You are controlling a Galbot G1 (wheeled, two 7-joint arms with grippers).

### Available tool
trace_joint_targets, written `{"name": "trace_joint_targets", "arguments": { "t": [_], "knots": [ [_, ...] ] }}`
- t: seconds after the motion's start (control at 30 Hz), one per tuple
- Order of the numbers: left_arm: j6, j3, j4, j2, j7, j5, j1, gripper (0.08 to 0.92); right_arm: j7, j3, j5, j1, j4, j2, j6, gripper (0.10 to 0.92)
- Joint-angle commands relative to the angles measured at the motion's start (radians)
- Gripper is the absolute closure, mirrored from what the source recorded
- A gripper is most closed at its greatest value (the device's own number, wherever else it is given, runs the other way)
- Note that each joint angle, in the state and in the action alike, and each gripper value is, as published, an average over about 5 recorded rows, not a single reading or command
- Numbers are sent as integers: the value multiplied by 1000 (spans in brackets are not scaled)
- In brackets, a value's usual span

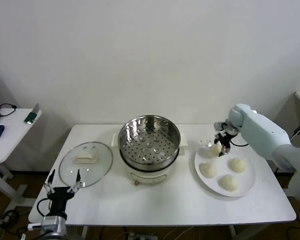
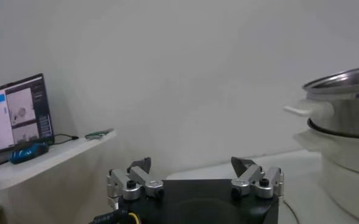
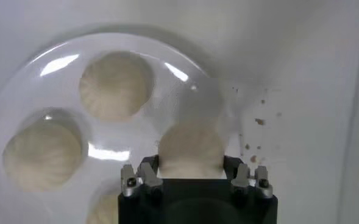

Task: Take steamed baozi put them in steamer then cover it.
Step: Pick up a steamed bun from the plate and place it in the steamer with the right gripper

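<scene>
The steamer [image 1: 149, 142] stands open at the table's middle, its perforated tray bare; it also shows in the left wrist view [image 2: 344, 122]. The cover [image 1: 102, 165] lies flat on the table left of it, handle up. Three baozi [image 1: 237, 164] lie on the white plate [image 1: 247, 181]. My right gripper [image 1: 221, 145] is rising above the plate's far left rim, its fingers closed against both sides of the fourth baozi [image 3: 191, 143]. In the right wrist view the gripper [image 3: 191, 165] straddles that bun, with other buns [image 3: 115, 85] beyond it. My left gripper [image 1: 62, 189] is open and empty near the table's front left edge.
A side table [image 1: 10, 132] with a phone and cables stands at the far left; a laptop [image 2: 14, 119] shows on it in the left wrist view. Crumbs [image 3: 255, 131] lie on the table beside the plate [image 3: 51, 79]. The wall is close behind the table.
</scene>
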Motion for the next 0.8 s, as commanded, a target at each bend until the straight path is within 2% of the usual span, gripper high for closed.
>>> {"name": "trace_joint_targets", "arguments": {
  "t": [0.03,0.37,0.6,0.8],
  "knots": [
    [0,7,-8,-4,-1,3,8,177,-17,-318,174,365,263,-10,104,338],
    [-4,12,-17,-7,-3,2,30,177,-33,-371,151,532,373,148,253,330],
    [-10,13,-20,-6,-4,0,46,177,-23,-353,87,483,339,311,329,330],
    [-7,13,-29,-3,-4,-8,54,177,1,-290,-116,357,231,418,429,330]
  ]
}}
